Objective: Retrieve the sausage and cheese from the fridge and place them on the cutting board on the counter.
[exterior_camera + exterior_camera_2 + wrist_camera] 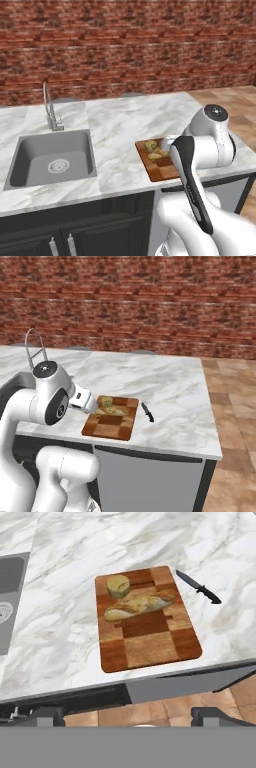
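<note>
White marble counter [125,125] in left base view: sink [52,160] left, cutting board [161,170] near front edge, partly behind my arm. Right base view: cheese [105,402] and pale sausage [115,411] on board, knife [147,412] just beside. Hand view: my claw [130,717] short of board, jaws wide apart, holding nothing.

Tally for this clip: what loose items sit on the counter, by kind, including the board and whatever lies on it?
Cutting board: 1
Cheese chunk: 1
Long tan sausage-shaped piece: 1
Black knife: 1
Total: 4
</note>
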You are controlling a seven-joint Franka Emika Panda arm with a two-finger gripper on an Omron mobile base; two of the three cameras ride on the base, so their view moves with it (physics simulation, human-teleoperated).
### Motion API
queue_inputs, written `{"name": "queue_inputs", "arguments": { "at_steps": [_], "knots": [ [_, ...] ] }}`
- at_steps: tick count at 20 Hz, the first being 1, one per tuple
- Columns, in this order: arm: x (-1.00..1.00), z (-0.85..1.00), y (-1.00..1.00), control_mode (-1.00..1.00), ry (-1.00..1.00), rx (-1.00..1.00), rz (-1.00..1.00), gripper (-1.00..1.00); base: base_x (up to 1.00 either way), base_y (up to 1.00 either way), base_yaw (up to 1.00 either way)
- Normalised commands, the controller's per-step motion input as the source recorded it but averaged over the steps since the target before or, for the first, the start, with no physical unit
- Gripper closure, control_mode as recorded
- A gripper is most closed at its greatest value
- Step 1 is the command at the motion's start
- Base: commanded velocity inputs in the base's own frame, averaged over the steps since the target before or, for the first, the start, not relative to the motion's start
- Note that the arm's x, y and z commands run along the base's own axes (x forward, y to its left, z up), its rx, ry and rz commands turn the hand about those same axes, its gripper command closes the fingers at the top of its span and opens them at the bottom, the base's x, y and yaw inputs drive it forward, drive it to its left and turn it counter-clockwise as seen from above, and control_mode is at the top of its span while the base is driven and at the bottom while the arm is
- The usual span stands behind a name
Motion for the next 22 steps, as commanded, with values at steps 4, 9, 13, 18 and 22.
{"name": "queue_inputs", "arguments": {
  "at_steps": [4,9,13,18,22],
  "knots": [
    [0.00,0.00,0.00,1.00,0.00,0.00,0.00,-1.00,-0.99,0.03,0.10],
    [0.00,0.00,0.00,1.00,0.00,0.00,0.00,-1.00,-0.76,0.12,0.60],
    [0.00,0.00,0.00,1.00,0.00,0.00,0.00,-1.00,-0.36,0.15,0.95],
    [0.00,0.00,0.00,1.00,0.00,0.00,0.00,-1.00,-0.18,0.00,1.00],
    [0.00,0.00,0.00,1.00,0.00,0.00,0.00,-1.00,-0.03,0.03,0.99]
  ]
}}
